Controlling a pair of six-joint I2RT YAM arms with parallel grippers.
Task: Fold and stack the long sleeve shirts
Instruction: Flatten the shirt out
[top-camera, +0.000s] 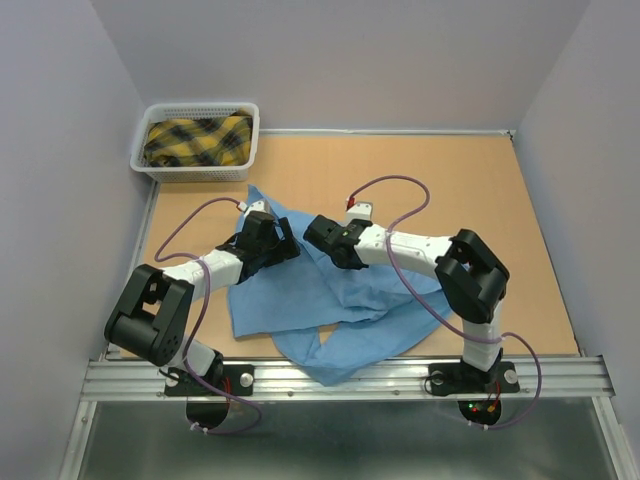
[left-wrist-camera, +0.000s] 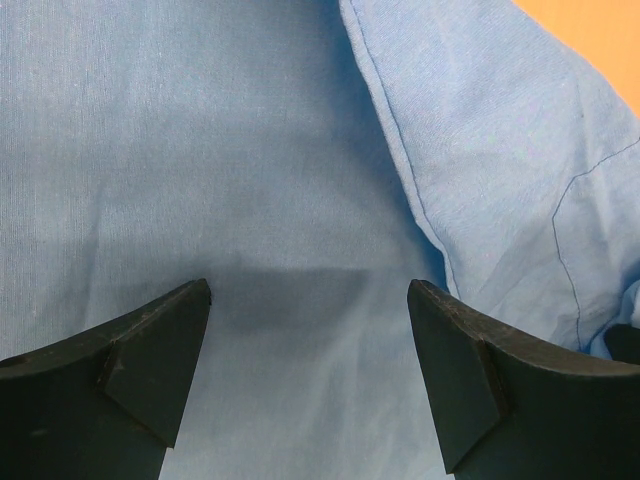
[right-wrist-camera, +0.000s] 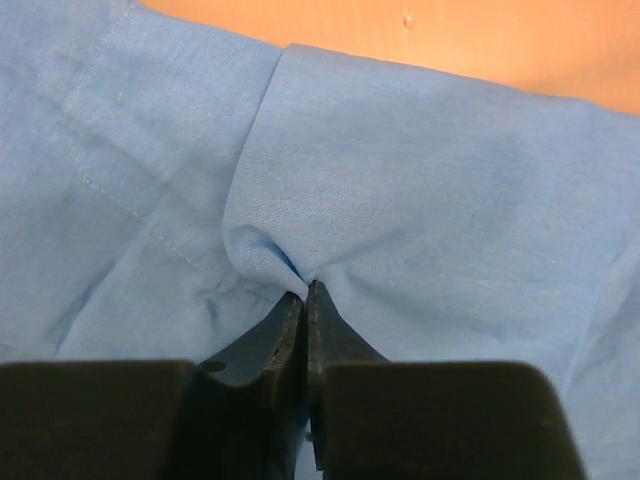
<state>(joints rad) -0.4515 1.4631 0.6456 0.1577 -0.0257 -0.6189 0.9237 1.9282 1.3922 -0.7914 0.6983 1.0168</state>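
A light blue long sleeve shirt (top-camera: 300, 295) lies crumpled on the table between the two arms, part of it hanging over the near edge. My left gripper (top-camera: 282, 243) sits low over the shirt's upper left part, open, its fingers (left-wrist-camera: 150, 350) wide apart above flat blue cloth (left-wrist-camera: 200, 150) with nothing between them. My right gripper (top-camera: 316, 235) is at the shirt's upper middle, close to the left one. In the right wrist view the right gripper (right-wrist-camera: 306, 292) is shut, pinching a small pucker of the blue cloth (right-wrist-camera: 400, 180) at its tips.
A white plastic basket (top-camera: 160, 165) holding a yellow and black plaid garment (top-camera: 197, 140) stands at the table's far left corner. Grey walls enclose the brown table (top-camera: 480, 200) on three sides. A metal rail (top-camera: 560, 375) runs along the near edge.
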